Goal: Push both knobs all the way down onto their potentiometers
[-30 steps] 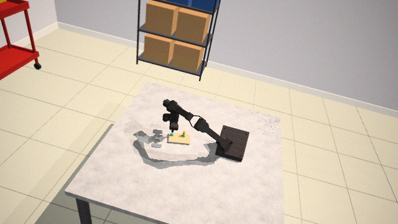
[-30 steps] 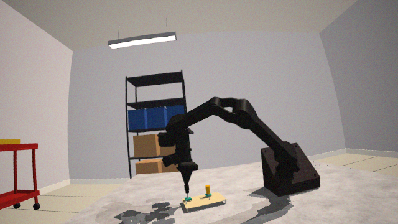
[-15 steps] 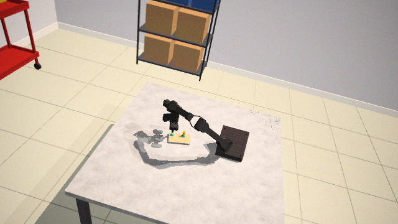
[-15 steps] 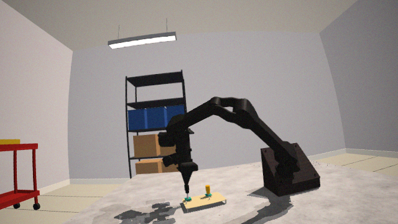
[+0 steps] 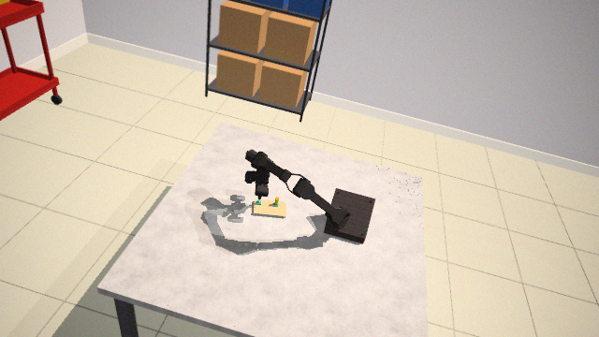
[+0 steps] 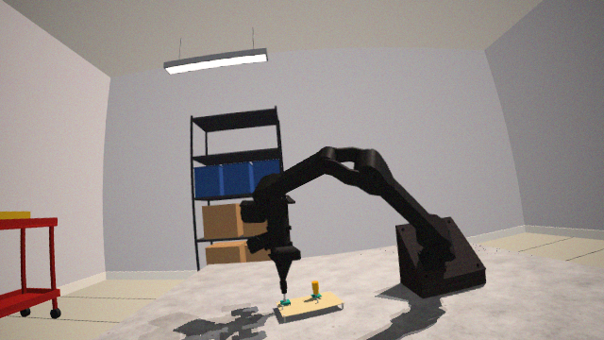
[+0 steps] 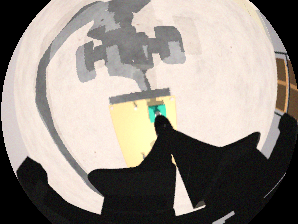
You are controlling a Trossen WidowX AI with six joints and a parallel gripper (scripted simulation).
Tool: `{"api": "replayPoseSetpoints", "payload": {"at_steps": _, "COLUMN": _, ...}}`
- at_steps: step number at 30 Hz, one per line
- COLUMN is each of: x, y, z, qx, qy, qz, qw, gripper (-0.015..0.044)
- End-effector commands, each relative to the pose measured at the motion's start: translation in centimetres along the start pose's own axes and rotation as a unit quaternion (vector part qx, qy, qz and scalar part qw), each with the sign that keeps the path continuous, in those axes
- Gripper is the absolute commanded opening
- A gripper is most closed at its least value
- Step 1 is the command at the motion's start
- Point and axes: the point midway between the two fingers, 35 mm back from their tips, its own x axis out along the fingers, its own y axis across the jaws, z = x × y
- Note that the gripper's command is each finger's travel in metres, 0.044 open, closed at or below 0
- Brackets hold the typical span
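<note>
Arching up from the dark sloped base (image 5: 367, 206) (image 6: 474, 280), bending at the elbow and reaching out over the table (image 5: 281, 281) (image 6: 236, 279) (image 7: 225, 90) with the 1 black arm (image 5: 281, 174) (image 6: 302, 175). Pointing the gripper (image 5: 259, 198) (image 6: 283, 289) (image 7: 165, 132) nearly straight down, pressing its 2 fingers together at the tip, showing nothing gripped between them. Standing directly beneath the fingertips, at the board end farther from the base: 1 teal potentiometer (image 5: 258, 203) (image 6: 285, 302) (image 7: 151, 112), showing a small pale upright piece between tip and teal body. Hiding too much there to tell whether touching or fully seated. Supporting both potentiometers: the yellow circuit board (image 5: 268, 211) (image 6: 309, 308) (image 7: 122, 130), standing on short legs. Rising beside the gripper, nearer the base: the orange knob (image 5: 277, 199) (image 6: 315, 287), standing upright on the 2nd teal potentiometer (image 5: 276, 205) (image 6: 316, 297). Standing well beyond the table: a red cart (image 5: 45, 47) (image 6: 52, 260) and, by the wall, a black shelf rack (image 5: 207, 70) (image 6: 236, 119) (image 7: 288, 87), holding brown boxes (image 5: 242, 29) (image 6: 221, 221) (image 7: 282, 97) below blue bins (image 5: 306, 7) (image 6: 208, 181).
</note>
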Motion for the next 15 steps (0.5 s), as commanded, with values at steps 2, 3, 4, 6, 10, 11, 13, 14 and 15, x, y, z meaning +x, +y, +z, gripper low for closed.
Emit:
{"api": "replayPoseSetpoints", "payload": {"at_steps": 2, "x": 1.65, "y": 0.22, "z": 0.12, "qx": -0.004, "qy": 0.006, "qz": 0.007, "qw": 1.0, "gripper": 0.0}}
{"api": "replayPoseSetpoints", "payload": {"at_steps": 3, "x": 1.65, "y": 0.22, "z": 0.12, "qx": -0.004, "qy": 0.006, "qz": 0.007, "qw": 1.0, "gripper": 0.0}}
{"api": "replayPoseSetpoints", "payload": {"at_steps": 4, "x": 1.65, "y": 0.22, "z": 0.12, "qx": -0.004, "qy": 0.006, "qz": 0.007, "qw": 1.0, "gripper": 0.0}}
{"api": "replayPoseSetpoints", "payload": {"at_steps": 6, "x": 1.65, "y": 0.22, "z": 0.12, "qx": -0.004, "qy": 0.006, "qz": 0.007, "qw": 1.0, "gripper": 0.0}}
{"api": "replayPoseSetpoints", "payload": {"at_steps": 10, "x": 1.71, "y": 0.22, "z": 0.12, "qx": -0.004, "qy": 0.006, "qz": 0.007, "qw": 1.0, "gripper": 0.0}}
{"api": "replayPoseSetpoints", "payload": {"at_steps": 11, "x": 1.77, "y": 0.23, "z": 0.12, "qx": -0.004, "qy": 0.006, "qz": 0.007, "qw": 1.0, "gripper": 0.0}}
{"api": "replayPoseSetpoints", "payload": {"at_steps": 13, "x": 1.94, "y": 0.23, "z": 0.11, "qx": -0.004, "qy": 0.006, "qz": 0.007, "qw": 1.0, "gripper": 0.0}}
{"api": "replayPoseSetpoints", "payload": {"at_steps": 14, "x": 2.06, "y": 0.23, "z": 0.11, "qx": -0.004, "qy": 0.006, "qz": 0.007, "qw": 1.0, "gripper": 0.0}}
{"api": "replayPoseSetpoints", "payload": {"at_steps": 15, "x": 2.14, "y": 0.23, "z": 0.11, "qx": -0.004, "qy": 0.006, "qz": 0.007, "qw": 1.0, "gripper": 0.0}}
